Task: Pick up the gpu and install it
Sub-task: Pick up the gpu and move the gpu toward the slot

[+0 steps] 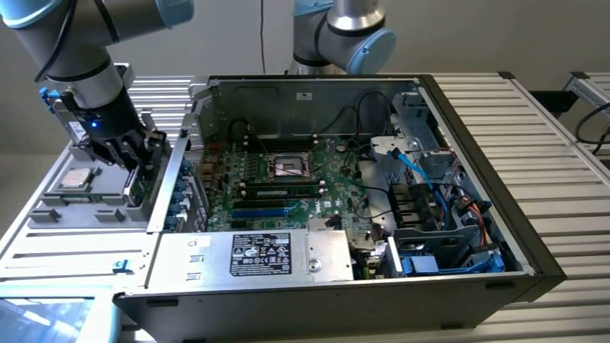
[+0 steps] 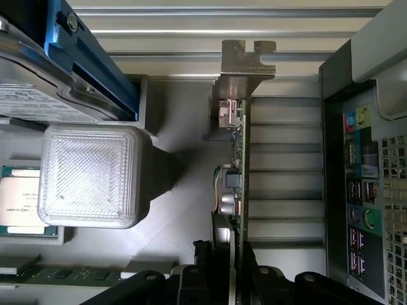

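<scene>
Clamping the gpu (image 2: 235, 181) by its edge, the gripper (image 2: 227, 254) is seemingly holding it upright beside the case (image 2: 365, 210), suiting a slot.

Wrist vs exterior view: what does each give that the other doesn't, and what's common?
Wrist view: the gpu edge-on, its silver bracket, and the case's rear ports. Exterior view: the motherboard and power supply inside the open case. Both: the pincer closed on the gpu, with the tray's processor nearby.
</scene>
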Tool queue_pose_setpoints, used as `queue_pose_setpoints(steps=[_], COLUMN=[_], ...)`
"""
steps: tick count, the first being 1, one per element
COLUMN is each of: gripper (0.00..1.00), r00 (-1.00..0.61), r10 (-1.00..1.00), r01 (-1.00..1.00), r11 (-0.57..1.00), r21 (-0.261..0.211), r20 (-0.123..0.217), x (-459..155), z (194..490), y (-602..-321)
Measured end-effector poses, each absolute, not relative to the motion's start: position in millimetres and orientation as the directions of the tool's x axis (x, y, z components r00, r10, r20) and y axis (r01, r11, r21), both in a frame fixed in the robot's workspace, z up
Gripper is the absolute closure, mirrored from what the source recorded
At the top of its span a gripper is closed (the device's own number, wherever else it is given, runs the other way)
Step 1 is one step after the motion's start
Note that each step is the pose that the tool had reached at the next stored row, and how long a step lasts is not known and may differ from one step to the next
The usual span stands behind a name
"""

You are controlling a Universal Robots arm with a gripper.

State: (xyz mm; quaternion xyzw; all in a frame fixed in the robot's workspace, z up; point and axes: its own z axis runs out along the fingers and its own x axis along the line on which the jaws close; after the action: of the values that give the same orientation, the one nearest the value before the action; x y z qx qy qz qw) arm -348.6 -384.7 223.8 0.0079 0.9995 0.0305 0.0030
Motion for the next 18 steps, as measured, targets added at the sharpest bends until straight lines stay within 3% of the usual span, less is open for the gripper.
queue_pose_setpoints(steps=[18], gripper=[0.71], r00=[-1.000], r10=[0.025], r01=[0.025], r11=[0.998], r21=[0.061], r20=[-0.005], x=[-348.5], z=[300.5], y=[-384.8])
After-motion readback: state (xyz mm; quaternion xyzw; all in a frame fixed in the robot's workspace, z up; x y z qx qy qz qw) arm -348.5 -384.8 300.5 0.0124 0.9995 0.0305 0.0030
